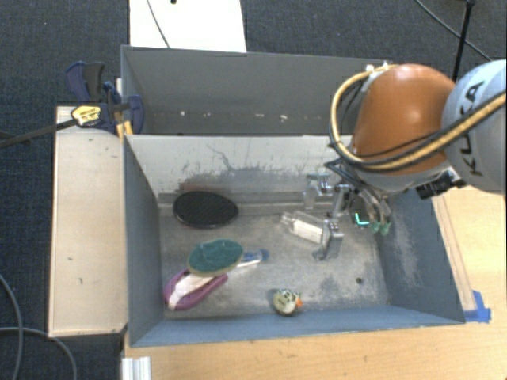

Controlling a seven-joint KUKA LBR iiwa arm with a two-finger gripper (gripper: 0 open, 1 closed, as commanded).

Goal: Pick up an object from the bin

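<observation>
My gripper (326,248) hangs low over the bin floor, right of centre, under the arm's orange cover. A small clear bottle (304,227) lies on its side just to the left of the gripper's tip, very close to it or touching it; which one is hard to tell. A small round yellowish ball-like thing (285,302) rests near the front wall, below and to the left of the gripper.
A black oval disc (205,209) lies at the back left. A green round brush with a blue and white handle (217,256) rests at the front left, overlapping a pink and purple thing (190,289). Bare floor lies right of the gripper.
</observation>
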